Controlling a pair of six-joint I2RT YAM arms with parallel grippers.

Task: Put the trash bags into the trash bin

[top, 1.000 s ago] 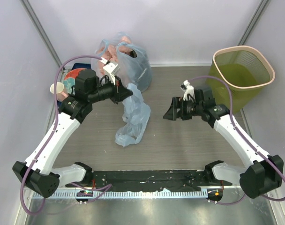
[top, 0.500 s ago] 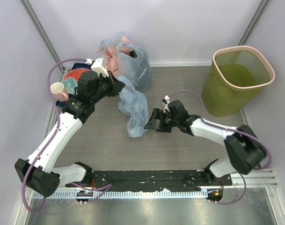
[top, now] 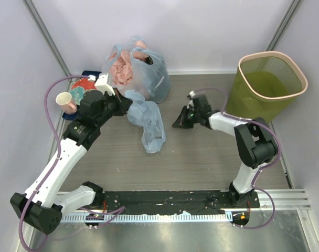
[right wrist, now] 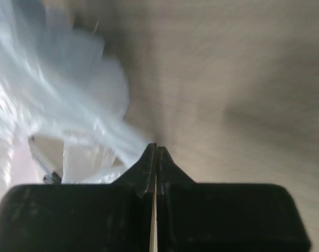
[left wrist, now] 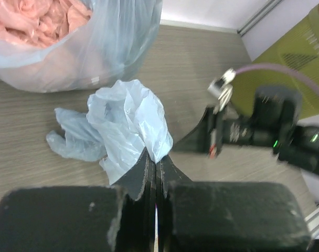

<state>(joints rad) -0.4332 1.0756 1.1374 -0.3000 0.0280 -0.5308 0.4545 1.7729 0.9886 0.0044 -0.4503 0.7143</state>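
1. Grey wood-grain bench (top: 201, 157): thin crinkly light-blue plastic bag (top: 150, 123) sits well left of olive-green mesh plastic bin (top: 248, 100), not in it.
2. Left fingers (left wrist: 142, 176) pinched tight on the bag's top.
3. Right fingers (right wrist: 145, 169) closed, empty, between bag and bin.
4. Carry to bin and drop not yet done.

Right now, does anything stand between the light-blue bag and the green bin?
Yes. The right arm and its shut right hand lie over the table between the bag, pinched by the left hand, and the bin.
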